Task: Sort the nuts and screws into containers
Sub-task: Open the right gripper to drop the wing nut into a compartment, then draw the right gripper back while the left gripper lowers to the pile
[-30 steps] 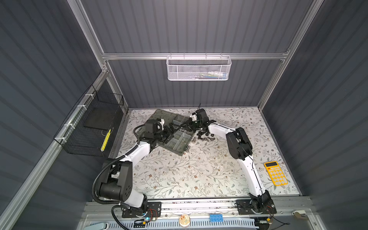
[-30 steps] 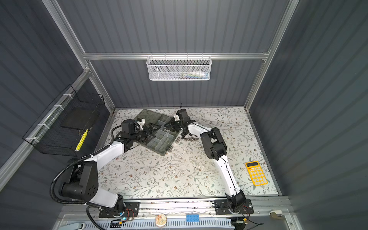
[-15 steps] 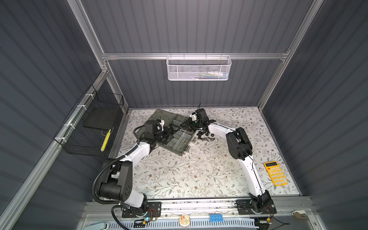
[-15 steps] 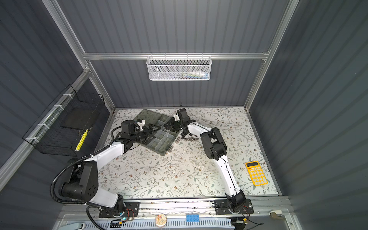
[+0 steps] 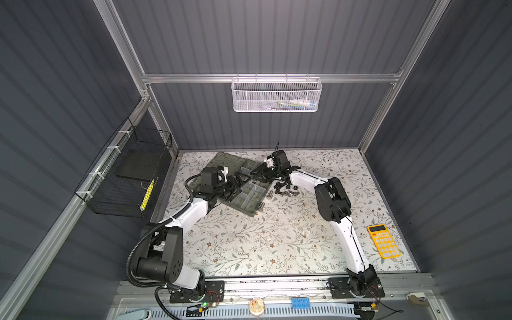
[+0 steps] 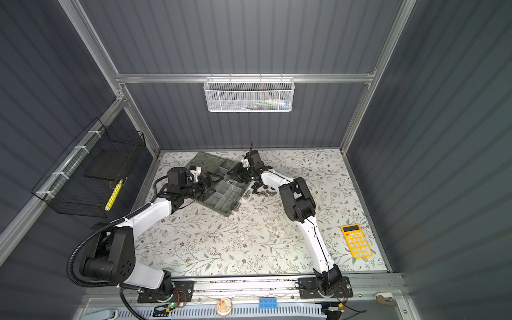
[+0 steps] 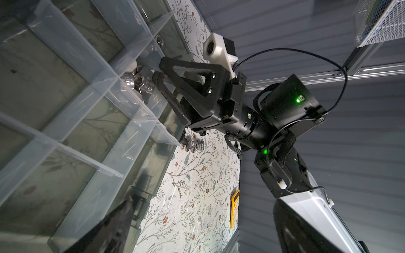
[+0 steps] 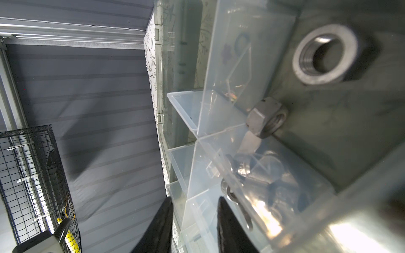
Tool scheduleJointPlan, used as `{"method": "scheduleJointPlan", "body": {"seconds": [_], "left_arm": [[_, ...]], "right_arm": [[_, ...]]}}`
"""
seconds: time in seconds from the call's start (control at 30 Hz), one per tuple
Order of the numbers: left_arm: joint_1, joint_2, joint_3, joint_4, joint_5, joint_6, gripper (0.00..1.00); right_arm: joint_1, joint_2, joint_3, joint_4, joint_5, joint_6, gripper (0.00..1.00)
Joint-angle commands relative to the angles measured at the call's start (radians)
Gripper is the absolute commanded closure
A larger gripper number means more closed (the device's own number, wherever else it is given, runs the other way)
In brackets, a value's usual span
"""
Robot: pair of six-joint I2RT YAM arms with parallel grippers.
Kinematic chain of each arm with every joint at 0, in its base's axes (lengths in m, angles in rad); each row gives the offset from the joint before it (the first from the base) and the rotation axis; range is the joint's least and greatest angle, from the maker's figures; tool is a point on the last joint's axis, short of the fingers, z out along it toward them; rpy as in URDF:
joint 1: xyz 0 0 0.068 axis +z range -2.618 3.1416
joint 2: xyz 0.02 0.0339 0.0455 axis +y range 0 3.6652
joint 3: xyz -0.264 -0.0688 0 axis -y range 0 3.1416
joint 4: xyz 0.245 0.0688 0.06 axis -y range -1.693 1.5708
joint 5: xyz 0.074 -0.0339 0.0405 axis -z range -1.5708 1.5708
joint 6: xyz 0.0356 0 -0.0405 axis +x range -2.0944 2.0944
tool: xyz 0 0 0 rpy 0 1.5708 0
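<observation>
Two grey nuts [image 8: 266,119] lay in a far compartment of the box [image 5: 243,206], and wing nuts [image 7: 137,82] in the next one. Loose screws [image 5: 283,190] lay just right of the box. Above it, the right gripper [image 8: 195,200] was narrowly parted and empty, and the left gripper [image 5: 237,184] was spread wide.

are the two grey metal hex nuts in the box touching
Apart. Right wrist view shows bare floor between the flat grey hex nut and tilted hex nut.
</observation>
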Motion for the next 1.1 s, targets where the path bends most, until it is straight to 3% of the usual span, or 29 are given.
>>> {"method": "scheduleJointPlan", "body": {"seconds": [0.0, 0.3, 0.63, 0.93, 1.07], "left_arm": [[0.007, -0.039, 0.009, -0.05, -0.002, 0.033, 0.0], [0.007, -0.068, 0.032, -0.106, -0.015, 0.051, 0.0], [0.005, -0.078, 0.047, -0.134, -0.011, 0.047, 0.0], [-0.05, -0.034, 0.149, -0.256, -0.056, 0.129, 0.0], [-0.131, 0.03, 0.255, -0.358, -0.133, 0.208, 0.0]], "right_arm": [[-0.002, -0.06, 0.024, -0.035, 0.004, -0.029, 0.61], [-0.009, -0.194, -0.028, -0.062, 0.018, -0.098, 0.55], [-0.076, -0.471, -0.37, -0.003, 0.049, -0.18, 0.41], [-0.163, -0.714, -0.673, 0.016, 0.064, -0.249, 0.2], [-0.213, -0.823, -0.789, 0.011, 0.06, -0.278, 0.01]]}}
